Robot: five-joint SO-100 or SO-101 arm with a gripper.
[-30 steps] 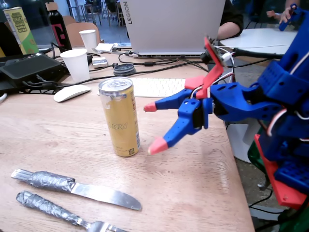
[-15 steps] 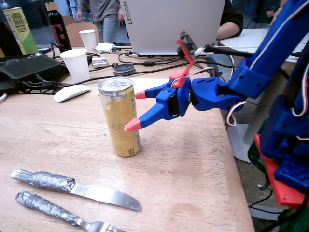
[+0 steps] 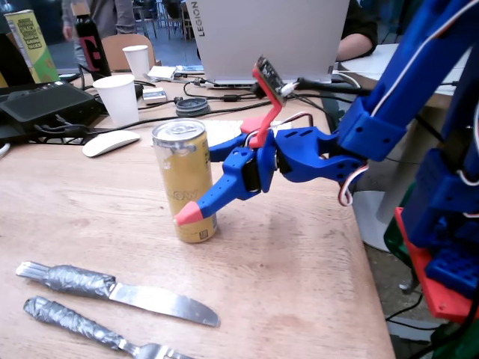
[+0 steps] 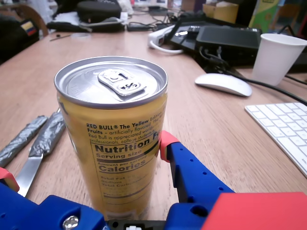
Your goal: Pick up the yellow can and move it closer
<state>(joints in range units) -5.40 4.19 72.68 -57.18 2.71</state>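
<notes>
Yellow can (image 4: 112, 139) upright on table (image 3: 299, 284); jaws apart, flanking can at 3 and 9 o'clock, wrist view.

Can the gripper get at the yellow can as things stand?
Probably yes: the yellow can stands upright between the open gripper's fingers, nothing between them; the taped knife and fork lie clear.

Even, soft indoor light in both views; no hard shadows. Faint shadow under yellow can (image 3: 185, 179) on worktop (image 3: 299, 284). Mild sheen on knife blade (image 3: 161, 301), lower left of fixed view. Wrist view: silver can top (image 4: 111, 82) shows pale glare; near fingers (image 4: 192, 177) slightly soft; background blurred. Fixed view slightly soft, grainy.
</notes>
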